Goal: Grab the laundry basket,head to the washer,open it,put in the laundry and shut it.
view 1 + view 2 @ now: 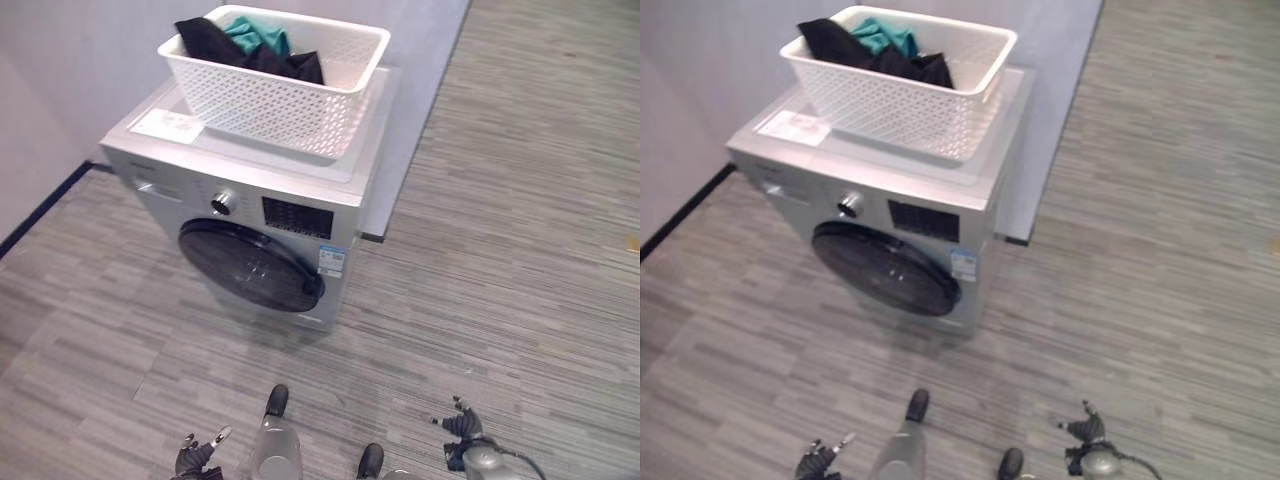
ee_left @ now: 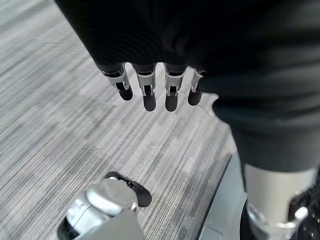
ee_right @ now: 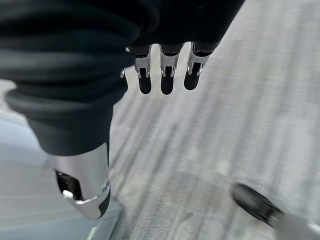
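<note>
Hands [image 1: 200, 455] hang empty over grey plank floor [image 1: 520, 250]; washer [image 1: 250, 200] ahead.

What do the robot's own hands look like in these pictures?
Both look alike. The left hand has a wide black ribbed cover over its back and wrist, with a row of silver fingers ending in dark rounded tips. The right hand has the same black cover and silver, dark-tipped fingers, plus a smooth silver thumb set apart.

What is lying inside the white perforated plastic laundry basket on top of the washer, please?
The white perforated plastic laundry basket holds a black garment with a teal cloth on it, bunched at one end. Anything beneath them is covered.
</note>
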You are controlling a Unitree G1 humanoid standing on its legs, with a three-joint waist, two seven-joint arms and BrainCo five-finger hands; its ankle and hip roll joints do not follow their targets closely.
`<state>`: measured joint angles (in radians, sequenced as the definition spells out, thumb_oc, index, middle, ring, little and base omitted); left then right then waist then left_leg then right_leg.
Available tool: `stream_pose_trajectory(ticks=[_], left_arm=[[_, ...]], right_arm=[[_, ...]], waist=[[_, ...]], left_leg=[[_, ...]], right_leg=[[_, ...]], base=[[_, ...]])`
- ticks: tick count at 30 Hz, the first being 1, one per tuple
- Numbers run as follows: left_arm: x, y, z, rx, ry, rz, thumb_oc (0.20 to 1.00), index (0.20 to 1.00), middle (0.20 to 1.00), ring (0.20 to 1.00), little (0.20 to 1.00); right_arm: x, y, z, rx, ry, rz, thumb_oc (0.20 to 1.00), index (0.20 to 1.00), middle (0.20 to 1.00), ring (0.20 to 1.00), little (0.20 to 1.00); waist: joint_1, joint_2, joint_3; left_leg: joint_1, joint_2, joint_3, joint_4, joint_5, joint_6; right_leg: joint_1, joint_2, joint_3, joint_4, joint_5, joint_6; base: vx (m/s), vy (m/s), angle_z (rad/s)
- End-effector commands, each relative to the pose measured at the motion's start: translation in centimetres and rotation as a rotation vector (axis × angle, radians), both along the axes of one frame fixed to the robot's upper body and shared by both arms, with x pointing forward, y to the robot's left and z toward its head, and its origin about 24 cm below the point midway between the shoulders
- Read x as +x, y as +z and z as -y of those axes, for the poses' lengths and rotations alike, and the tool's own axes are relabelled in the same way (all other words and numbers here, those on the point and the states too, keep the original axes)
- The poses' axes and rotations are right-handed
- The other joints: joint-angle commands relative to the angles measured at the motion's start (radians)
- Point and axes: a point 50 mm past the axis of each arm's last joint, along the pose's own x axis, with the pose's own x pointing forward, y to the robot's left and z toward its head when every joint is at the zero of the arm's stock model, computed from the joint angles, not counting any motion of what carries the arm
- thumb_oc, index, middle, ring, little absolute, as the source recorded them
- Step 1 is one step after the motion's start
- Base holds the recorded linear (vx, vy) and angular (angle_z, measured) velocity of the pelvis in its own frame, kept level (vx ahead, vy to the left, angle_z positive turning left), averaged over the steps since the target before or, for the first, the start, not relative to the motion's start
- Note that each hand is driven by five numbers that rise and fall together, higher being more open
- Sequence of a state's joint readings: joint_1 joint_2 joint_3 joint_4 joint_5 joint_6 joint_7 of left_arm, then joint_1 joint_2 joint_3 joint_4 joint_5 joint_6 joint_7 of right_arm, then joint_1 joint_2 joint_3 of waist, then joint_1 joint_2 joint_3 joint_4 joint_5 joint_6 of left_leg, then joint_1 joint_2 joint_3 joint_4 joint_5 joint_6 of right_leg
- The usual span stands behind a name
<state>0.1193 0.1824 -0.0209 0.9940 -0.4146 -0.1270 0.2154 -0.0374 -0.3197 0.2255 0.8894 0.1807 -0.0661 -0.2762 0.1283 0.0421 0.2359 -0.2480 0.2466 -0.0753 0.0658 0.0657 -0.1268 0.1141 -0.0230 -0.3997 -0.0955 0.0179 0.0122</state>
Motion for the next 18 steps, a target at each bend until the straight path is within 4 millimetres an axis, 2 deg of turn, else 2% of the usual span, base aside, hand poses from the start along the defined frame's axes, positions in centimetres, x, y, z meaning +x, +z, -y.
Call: stream_pose_trajectory(ticks=[1,2,4,5,6,7,9,10,11,12,13,14,15,16,17,18], left_arm=[[1.9,1.2,-1.9,0.085,-0.053,0.063,1.000,1.000,1.000,1.000,1.000],[2.1,1.4,-2.3,0.098,-0.054,0.072,1.000,1.000,1.000,1.000,1.000],[2.4,1.5,-2.2,0.101,-0.059,0.080,1.000,1.000,1.000,1.000,1.000],[2.5,1.5,-2.2,0.100,-0.063,0.081,1.000,1.000,1.000,1.000,1.000],[2.5,1.4,-2.0,0.099,-0.070,0.080,1.000,1.000,1.000,1.000,1.000],[2.5,1.4,-2.0,0.099,-0.071,0.080,1.000,1.000,1.000,1.000,1.000],[3.0,1.6,-1.8,0.110,-0.113,0.094,1.000,1.000,1.000,1.000,1.000],[3.0,1.6,-1.8,0.110,-0.113,0.094,1.000,1.000,1.000,1.000,1.000],[3.6,2.1,-2.0,0.123,-0.139,0.117,1.000,1.000,1.000,1.000,1.000],[3.7,2.2,-2.2,0.134,-0.155,0.113,1.000,1.000,1.000,1.000,1.000],[4.0,2.4,-2.5,0.142,-0.163,0.116,1.000,1.000,1.000,1.000,1.000],[4.2,2.8,-3.1,0.157,-0.165,0.132,1.000,1.000,1.000,1.000,1.000],[4.2,2.9,-3.3,0.161,-0.168,0.130,1.000,1.000,1.000,1.000,1.000],[4.2,2.9,-3.3,0.161,-0.168,0.130,1.000,1.000,1.000,1.000,1.000],[3.8,2.9,-3.9,0.177,-0.174,0.118,1.000,1.000,1.000,1.000,1.000],[3.8,2.9,-3.9,0.177,-0.173,0.118,1.000,1.000,1.000,1.000,1.000]], right_arm=[[2.3,2.1,-0.1,-0.032,0.051,0.143,1.000,1.000,1.000,1.000,1.000],[3.8,3.7,-0.4,-0.018,0.079,0.230,1.000,1.000,1.000,1.000,1.000],[4.4,4.3,-0.5,0.000,0.075,0.268,1.000,1.000,1.000,1.000,1.000],[4.7,4.7,-0.6,0.016,0.079,0.293,1.000,1.000,1.000,1.000,1.000],[5.2,5.7,-0.5,0.013,0.091,0.343,1.000,1.000,1.000,1.000,1.000],[5.2,5.7,-0.5,0.013,0.091,0.342,1.000,1.000,1.000,1.000,1.000],[5.3,6.5,-0.2,-0.016,0.103,0.370,1.000,1.000,1.000,1.000,1.000],[5.2,6.5,-0.2,-0.016,0.103,0.369,1.000,1.000,1.000,1.000,1.000],[5.8,7.0,-0.4,-0.024,0.117,0.388,1.000,1.000,1.000,1.000,1.000],[5.8,7.0,-0.2,-0.038,0.112,0.384,1.000,1.000,1.000,1.000,1.000],[5.9,7.1,-0.3,-0.050,0.124,0.378,1.000,1.000,1.000,1.000,1.000],[6.0,7.0,-0.6,-0.066,0.145,0.364,1.000,1.000,1.000,1.000,1.000],[6.2,7.0,-0.8,-0.075,0.160,0.363,1.000,1.000,1.000,1.000,1.000],[6.2,7.0,-0.8,-0.075,0.160,0.364,1.000,1.000,1.000,1.000,1.000],[7.2,7.3,-1.8,-0.085,0.222,0.370,1.000,1.000,1.000,1.000,1.000],[7.2,7.3,-1.8,-0.085,0.222,0.370,1.000,1.000,1.000,1.000,1.000]], waist=[[0.008,-0.061,0.000],[0.014,-0.072,-0.001],[0.014,-0.076,-0.002],[0.013,-0.075,-0.009],[0.005,-0.072,-0.029],[0.005,-0.073,-0.029],[0.008,-0.072,-0.039],[0.008,-0.073,-0.039],[0.030,-0.080,-0.048],[0.033,-0.086,-0.049],[0.030,-0.092,-0.047],[0.021,-0.087,-0.043],[0.020,-0.081,-0.041],[0.021,-0.081,-0.041],[0.027,-0.077,-0.040],[0.027,-0.077,-0.038]], left_leg=[[-0.036,0.024,-0.047,0.027,0.061,-0.010],[-0.037,0.040,-0.089,-0.009,0.060,-0.016],[-0.040,0.048,-0.096,-0.018,0.059,-0.016],[-0.030,0.049,-0.083,-0.025,0.053,-0.013],[-0.020,0.053,-0.027,-0.014,0.043,-0.014],[-0.020,0.052,-0.026,-0.014,0.043,-0.014],[-0.021,0.018,0.006,0.053,0.018,-0.006],[-0.022,0.017,0.007,0.055,0.017,-0.006],[0.007,-0.042,0.017,0.069,-0.045,0.032],[0.013,-0.064,0.024,0.079,-0.060,0.047],[0.020,-0.093,0.026,0.088,-0.073,0.068],[0.040,-0.133,0.016,0.079,-0.089,0.109],[0.055,-0.142,0.015,0.071,-0.095,0.119],[0.055,-0.142,0.016,0.070,-0.095,0.119],[0.094,-0.148,0.025,0.037,-0.103,0.129],[0.096,-0.147,0.026,0.036,-0.103,0.129]], right_leg=[[0.052,-0.064,0.082,0.008,-0.162,0.035],[0.059,-0.075,0.084,0.008,-0.168,0.040],[0.064,-0.089,0.078,0.008,-0.171,0.045],[0.070,-0.101,0.072,0.008,-0.168,0.052],[0.090,-0.147,0.039,0.015,-0.155,0.078],[0.090,-0.147,0.039,0.015,-0.155,0.078],[0.088,-0.214,0.023,0.069,-0.136,0.093],[0.088,-0.216,0.023,0.070,-0.137,0.094],[0.058,-0.292,0.032,0.148,-0.109,0.112],[0.038,-0.331,0.032,0.202,-0.058,0.124],[0.012,-0.355,0.051,0.264,-0.018,0.121],[-0.066,-0.346,0.124,0.393,0.002,0.100],[-0.091,-0.334,0.134,0.405,-0.006,0.104],[-0.093,-0.335,0.135,0.406,-0.006,0.104],[-0.121,-0.314,0.104,0.315,-0.011,0.105],[-0.119,-0.313,0.104,0.313,-0.010,0.105]], base=[[0.18,0.154,0.19],[0.15,0.194,0.15],[0.14,0.186,0.08],[0.23,0.348,0.02],[0.23,0.349,0.04],[0.25,0.413,0.18],[0.15,0.295,0.32],[0.21,0.424,0.21],[0.20,0.432,0.12],[0.25,0.554,-0.09],[0.21,0.491,-0.26],[0.18,0.427,-0.13],[0.14,0.303,0.06],[0.15,0.181,0.19],[0.10,0.088,0.11],[0.13,0.093,-0.15]])
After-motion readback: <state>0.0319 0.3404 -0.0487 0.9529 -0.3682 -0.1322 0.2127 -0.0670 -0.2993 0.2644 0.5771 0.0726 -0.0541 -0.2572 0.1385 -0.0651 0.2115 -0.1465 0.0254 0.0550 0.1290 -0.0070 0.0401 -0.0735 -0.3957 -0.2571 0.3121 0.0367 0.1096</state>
